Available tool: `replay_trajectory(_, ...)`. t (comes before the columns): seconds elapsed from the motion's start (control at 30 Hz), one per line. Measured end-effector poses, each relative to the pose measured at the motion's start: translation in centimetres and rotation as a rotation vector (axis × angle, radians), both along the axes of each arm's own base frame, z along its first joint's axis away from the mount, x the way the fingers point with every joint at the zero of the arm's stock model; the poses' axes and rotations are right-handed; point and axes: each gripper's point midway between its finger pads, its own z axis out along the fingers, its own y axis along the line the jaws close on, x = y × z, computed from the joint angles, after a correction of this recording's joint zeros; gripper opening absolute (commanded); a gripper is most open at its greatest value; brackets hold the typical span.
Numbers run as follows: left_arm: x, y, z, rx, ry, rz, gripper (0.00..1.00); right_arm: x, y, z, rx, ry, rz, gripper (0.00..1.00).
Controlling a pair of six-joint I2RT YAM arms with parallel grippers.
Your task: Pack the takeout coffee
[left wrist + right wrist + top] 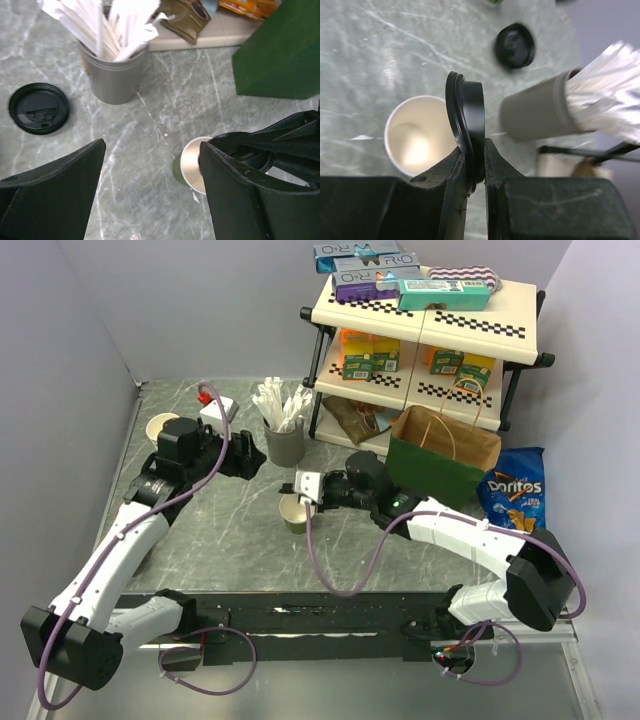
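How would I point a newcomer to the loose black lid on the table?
Find the grey holder of white cutlery in front of the shelf rack. On the tabletop beside it lies a round black lid, flat. Unlike the other black lid, pinched on edge in the right pincer above the open cup, this one is touched by nothing.

Bright, even light (right wrist view blurred).

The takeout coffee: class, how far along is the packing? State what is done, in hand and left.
Done: the black lid is picked up, pinched on edge in the right gripper. In hand: it hangs close by the lidless green cup. Left: press the lid on, then move the cup into the green bag. The left gripper is open, empty.
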Motion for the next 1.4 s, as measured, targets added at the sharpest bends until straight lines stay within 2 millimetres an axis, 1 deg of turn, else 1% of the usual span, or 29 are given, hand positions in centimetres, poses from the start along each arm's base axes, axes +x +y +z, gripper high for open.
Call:
replay_trajectory(0.1, 0.2, -0.7, -0.5, -0.016, 0.021, -0.026, 0.80, -0.3, 0.5, 0.2, 0.003, -0.098, 0.022, 0.19)
replay_trajectory(0.23, 0.7, -1.8, -1.7, -0.051, 0.053, -0.060, 0.81, -1.2, 0.9, -1.3, -0.022, -0.183, 0.057, 0.20)
replay_trajectory(0.37, 0.5, -2.4, -3.6, -0.073, 0.094, -0.083, 0.81, -1.8, 1.2, -2.1, -0.043, -0.263, 0.084, 0.27)
replay_trajectory(0.53, 0.3, -3.0, -4.9, -0.092, 0.115, -0.112, 0.81, -2.5, 1.5, -2.8, -0.062, -0.351, 0.112, 0.32)
replay_trajectory(0.67, -0.2, -3.5, -5.3, -0.112, 0.131, -0.144, 0.81, -2.4, 1.5, -2.7, -0.068, -0.375, 0.110, 0.36)
replay_trajectory(0.8, -0.7, -4.1, -6.0, -0.129, 0.155, -0.181, 0.81, -2.2, 1.4, -2.7, -0.076, -0.383, 0.107, 0.45)
replay_trajectory(0.83, -0.9, -4.2, -6.3, -0.135, 0.167, -0.189, 0.81, -2.2, 1.4, -2.7, -0.078, -0.384, 0.107, 0.46)
replay_trajectory(1.13, -2.2, -5.4, -8.7, -0.166, 0.273, -0.265, 0.79, -2.5, 1.0, -3.7, -0.105, -0.370, 0.108, 0.47)
replay_trajectory(1.3, -2.8, -5.7, -9.1, -0.188, 0.298, -0.293, 0.78, -3.0, 0.8, -4.6, -0.127, -0.354, 0.116, 0.47)
replay_trajectory(1.4, -3.1, -5.9, -9.1, -0.194, 0.301, -0.308, 0.78, -3.1, 0.6, -4.6, -0.133, -0.350, 0.119, 0.47)
